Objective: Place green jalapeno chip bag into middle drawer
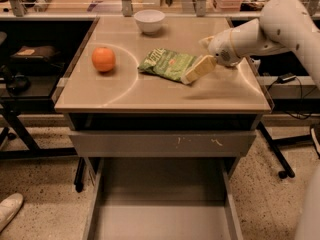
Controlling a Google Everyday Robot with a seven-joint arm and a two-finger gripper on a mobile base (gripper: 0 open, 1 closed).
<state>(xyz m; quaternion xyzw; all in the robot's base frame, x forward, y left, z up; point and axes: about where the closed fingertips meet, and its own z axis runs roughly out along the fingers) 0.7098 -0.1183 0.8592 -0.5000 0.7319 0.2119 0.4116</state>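
The green jalapeno chip bag lies flat on the tan tabletop, right of centre. My gripper reaches in from the right on a white arm and sits low over the table at the bag's right end, overlapping its edge. Whether it touches the bag does not show. The middle drawer is pulled out below the table, with a bare grey floor and thin side walls.
An orange sits at the table's left. A white bowl stands at the back centre. A shut grey drawer front with white scratch marks lies above the open drawer. A shoe is at the lower left.
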